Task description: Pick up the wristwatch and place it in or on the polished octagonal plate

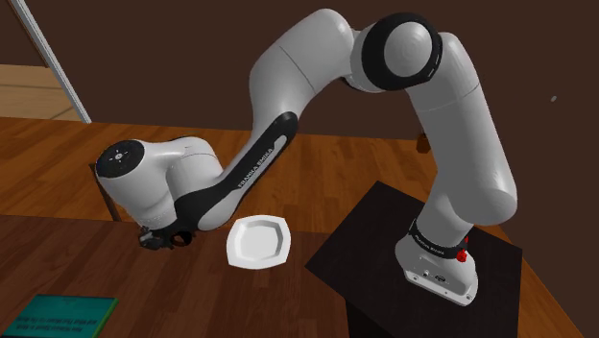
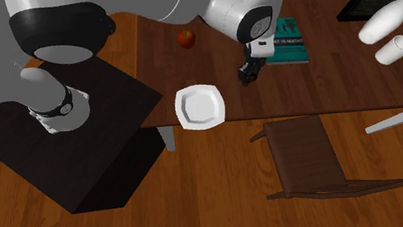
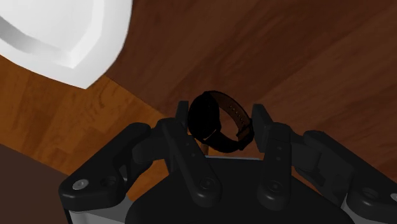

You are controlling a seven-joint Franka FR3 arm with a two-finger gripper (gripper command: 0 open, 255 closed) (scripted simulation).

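Nearest you, in the wrist view, the gripper is clamped on the wristwatch. Its black fingers press the dark case and brown strap from either side, so the watch stands on edge between them instead of lying flat. That squeeze across the band is probably what stops it rolling. I cannot tell whether it hangs clear of the brown table or rests on it.

Past the fingertips lies the white octagonal plate, near the watch but apart from it and bare. It sits at the table's corner, so you have only a short carry. Aim for its flat middle, because an overshoot could send the watch to the floor. A teal book lies beyond the gripper from the plate, out of your path.
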